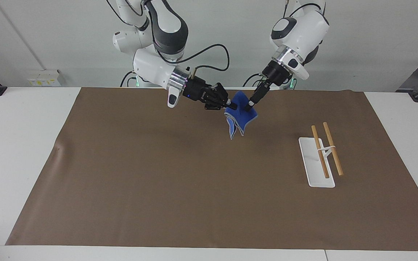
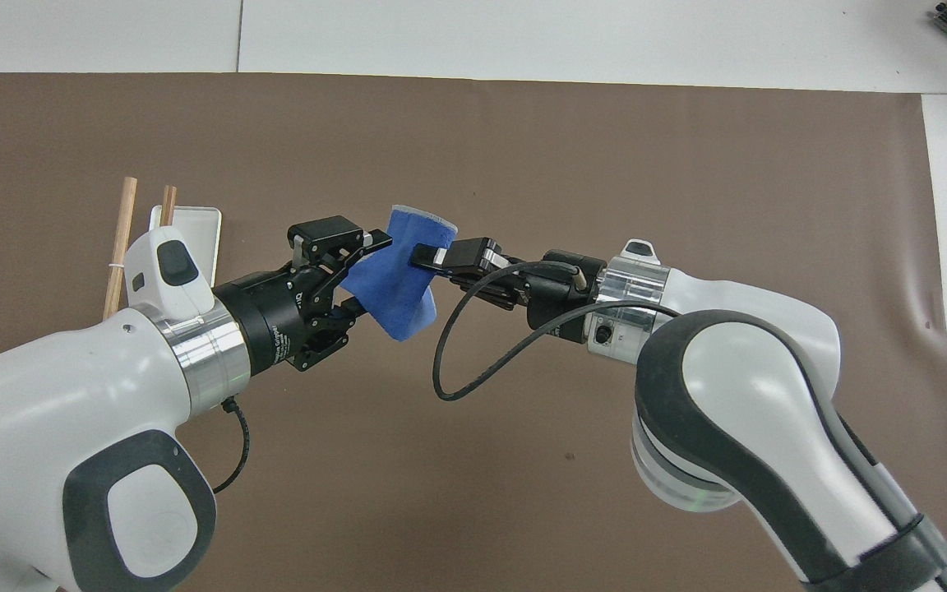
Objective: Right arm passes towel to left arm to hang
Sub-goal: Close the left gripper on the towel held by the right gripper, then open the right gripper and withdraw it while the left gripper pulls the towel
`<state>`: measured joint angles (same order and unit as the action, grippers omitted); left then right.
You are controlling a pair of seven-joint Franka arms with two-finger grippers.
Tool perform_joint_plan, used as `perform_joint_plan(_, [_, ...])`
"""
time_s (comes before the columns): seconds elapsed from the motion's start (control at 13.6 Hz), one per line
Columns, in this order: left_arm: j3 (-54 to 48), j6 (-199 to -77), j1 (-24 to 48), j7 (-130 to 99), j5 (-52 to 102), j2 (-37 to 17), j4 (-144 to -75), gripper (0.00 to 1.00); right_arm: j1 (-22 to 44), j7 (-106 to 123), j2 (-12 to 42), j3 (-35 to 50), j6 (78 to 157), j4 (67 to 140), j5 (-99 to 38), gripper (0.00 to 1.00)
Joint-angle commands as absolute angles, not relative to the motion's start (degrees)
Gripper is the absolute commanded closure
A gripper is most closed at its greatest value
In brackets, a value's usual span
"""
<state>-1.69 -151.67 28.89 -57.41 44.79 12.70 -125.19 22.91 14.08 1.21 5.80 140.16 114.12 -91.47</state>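
We are in the middle of the handover. The small bright-blue cloth towel with thin grey edging [image 1: 241, 115] hangs in the air over the brown mat [image 1: 158, 181] that covers the white counter [image 1: 20, 145], toward the robots' end of it and roughly midway between the two arms. It touches nothing below it.

Our right claw [image 2: 424, 255] is clamped tight on the towel's upper edge and carries its weight; the cloth droops from that pinch in loose folds. Our left claw [image 2: 362, 275] has its fingers on either side of the towel's other edge, set at a narrow gap around the fabric. Whether that grip is already firm we cannot tell from either view; we judge it to be partway to a hold rather than settled.

So the lifting and presenting by the right arm look done, and the taking by the left arm looks begun. What we judge is left: the left claw must hold the cloth securely, the right claw must let go, and the left arm must carry the towel to the hanging rack, a white flat base with two thin wooden rails [image 1: 321, 152], which stands on the mat toward the left arm's end of the counter. The rails are bare. Draping soft, folded cloth over a thin rail may need some care so it does not slide off.
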Motion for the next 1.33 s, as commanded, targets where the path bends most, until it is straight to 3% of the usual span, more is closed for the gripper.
perform_joint_plan(0.0, [-1.1, -152.7, 28.9, -56.6, 46.0, 12.7, -125.8, 1.00, 23.1, 15.5, 0.4, 6.2, 141.9, 114.7, -93.7, 1.00])
perform_joint_plan(0.3, [-1.1, -152.6, 28.7, -54.5, 45.9, 12.7, -125.7, 1.00, 23.3, 14.9, 0.0, 6.2, 144.0, 114.7, -93.7, 1.00])
perform_joint_plan(0.37, [-1.1, -152.6, 28.3, -54.5, 45.9, 12.7, -125.7, 1.00, 23.6, 14.7, -0.2, 6.2, 145.1, 114.6, -93.7, 0.91])
perform_joint_plan(0.44, [-1.1, -152.6, 28.2, -54.5, 45.9, 12.7, -125.5, 1.00, 23.8, 13.4, -0.3, 6.2, 146.8, 114.6, -93.6, 0.09])
perform_joint_plan(0.52, [-1.1, -152.6, 28.1, -54.5, 45.6, 12.7, -125.4, 1.00, 24.9, 12.7, -1.0, 6.3, 150.7, 114.6, -93.4, 0.00])
perform_joint_plan(0.81, [-1.0, -152.8, 27.4, -54.5, 44.6, 12.7, -125.5, 1.00, 26.0, 12.6, -1.4, 6.2, 155.0, 114.9, -90.5, 0.00])
perform_joint_plan(1.25, [-1.0, -153.0, 24.2, -54.7, 34.5, 12.6, -126.2, 1.00, 18.9, 12.6, -0.9, 6.1, 154.3, 117.3, -65.3, 0.00])
